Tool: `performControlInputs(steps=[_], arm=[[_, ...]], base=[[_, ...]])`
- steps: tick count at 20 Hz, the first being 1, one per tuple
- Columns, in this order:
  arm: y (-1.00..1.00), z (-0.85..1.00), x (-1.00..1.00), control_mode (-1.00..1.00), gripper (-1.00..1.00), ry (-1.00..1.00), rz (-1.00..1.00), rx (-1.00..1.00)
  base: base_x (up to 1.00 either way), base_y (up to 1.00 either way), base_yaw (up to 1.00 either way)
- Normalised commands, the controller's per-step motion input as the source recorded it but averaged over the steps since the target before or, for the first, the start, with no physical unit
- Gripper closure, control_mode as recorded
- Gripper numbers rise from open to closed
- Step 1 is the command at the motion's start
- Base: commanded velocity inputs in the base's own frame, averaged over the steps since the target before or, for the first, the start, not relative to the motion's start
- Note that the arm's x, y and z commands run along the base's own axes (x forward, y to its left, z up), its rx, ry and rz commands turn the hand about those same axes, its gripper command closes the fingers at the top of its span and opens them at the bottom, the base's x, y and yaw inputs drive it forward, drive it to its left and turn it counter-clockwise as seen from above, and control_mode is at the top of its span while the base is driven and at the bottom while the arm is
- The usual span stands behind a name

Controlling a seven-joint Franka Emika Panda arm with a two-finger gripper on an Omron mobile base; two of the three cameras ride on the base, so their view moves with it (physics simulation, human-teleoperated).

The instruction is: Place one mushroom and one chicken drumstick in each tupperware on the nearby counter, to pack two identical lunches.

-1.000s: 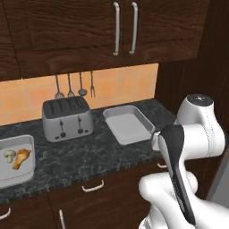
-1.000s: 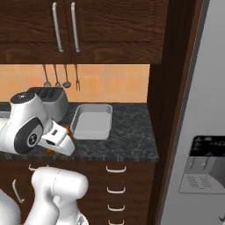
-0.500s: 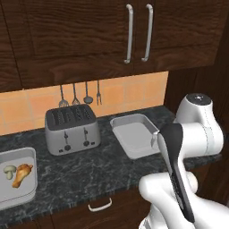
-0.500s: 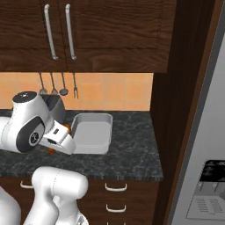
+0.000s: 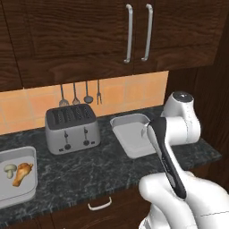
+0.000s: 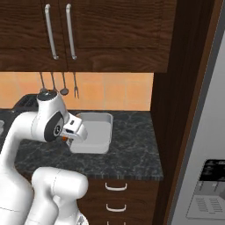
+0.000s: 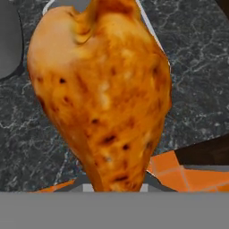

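End effector pinching chicken drumstick by tupperware; toaster left, on counter.

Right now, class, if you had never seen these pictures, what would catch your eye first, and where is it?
The orange-brown chicken drumstick looms in the hand view, clamped in the gripper over the dark speckled counter. Next, the white arm stands before an empty tupperware right of the silver toaster. Far left, another tupperware holds a mushroom and a drumstick.

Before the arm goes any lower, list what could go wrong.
1. The chicken drumstick in the shut pincer blocks the hand view, so aiming may be poor.
2. The pincer hangs near the tupperware rim; a release could land the drumstick on the counter.
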Motion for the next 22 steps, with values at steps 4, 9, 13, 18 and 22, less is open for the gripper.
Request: performControlInputs(steps=[4, 9, 13, 18, 22], arm=[[0.00, -0.22, 1.00, -1.00, 1.00, 0.01, 0.02, 0.00], [0.14, -0.17, 1.00, -1.00, 1.00, 0.14, 0.00, -0.03], [0.03, -0.51, 1.00, -1.00, 1.00, 0.17, 0.00, -0.04], [0.00, -0.60, 1.00, -1.00, 1.00, 0.14, 0.00, -0.01], [0.00, -0.50, 0.90, -1.00, 1.00, 0.19, 0.00, 0.00]], base=[[0.00, 0.00, 0.00], [0.00, 0.00, 0.00], [0.00, 0.00, 0.00], [0.00, 0.00, 0.00], [0.00, 0.00, 0.00]])
